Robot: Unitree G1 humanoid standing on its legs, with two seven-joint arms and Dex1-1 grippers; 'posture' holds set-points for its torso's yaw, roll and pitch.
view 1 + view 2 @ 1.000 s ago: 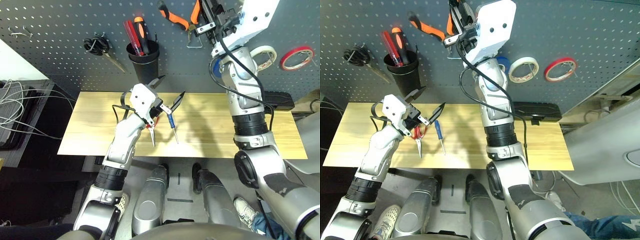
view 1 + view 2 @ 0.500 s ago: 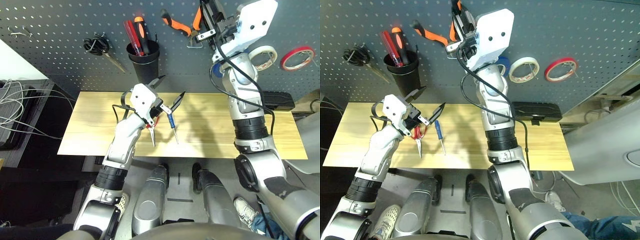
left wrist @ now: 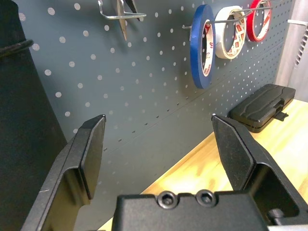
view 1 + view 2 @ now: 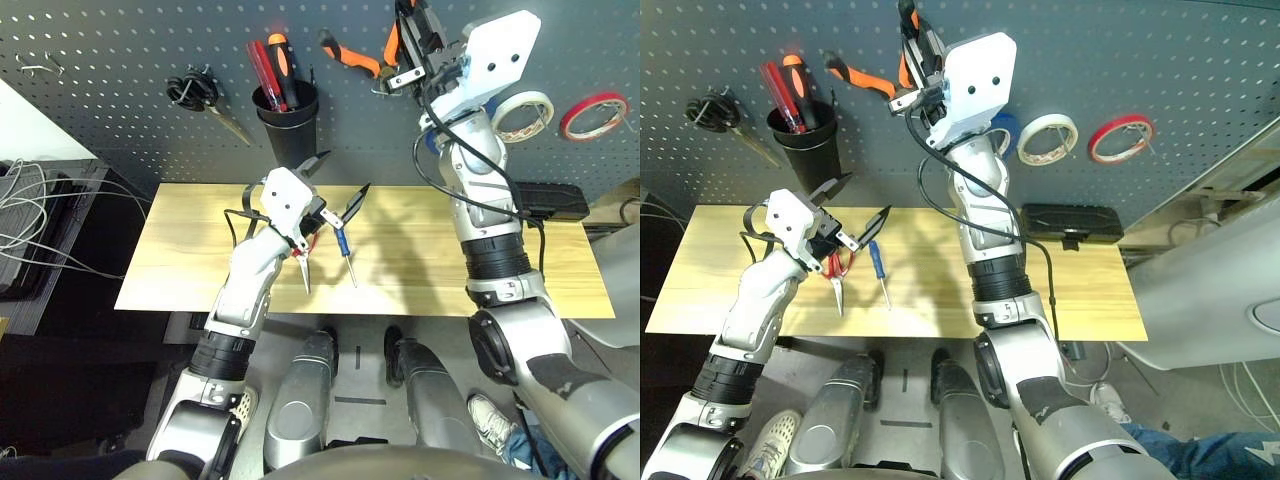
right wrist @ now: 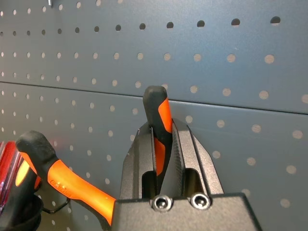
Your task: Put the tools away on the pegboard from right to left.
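Lowered slightly since a second ago, the right gripper (image 4: 410,38) at upper centre stays clamped on one handle of the pliers (image 4: 355,52) against the pegboard (image 4: 120,110). Mid-frame, the left gripper (image 4: 337,187) gapes wide above the scissors (image 4: 305,258) and screwdriver (image 4: 345,248).

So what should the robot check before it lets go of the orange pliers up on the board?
1. Right gripper shut on one handle of the pliers: ok.
2. Pliers seated on the metal hook on the pegboard: cannot tell; the gripper covers the spot.
3. Blue tape ring already hanging on its peg: ok.
4. Left gripper open and free for the next tool: ok.
5. Blue-handled screwdriver and red-handled scissors put away: not ok; both lie on the table.
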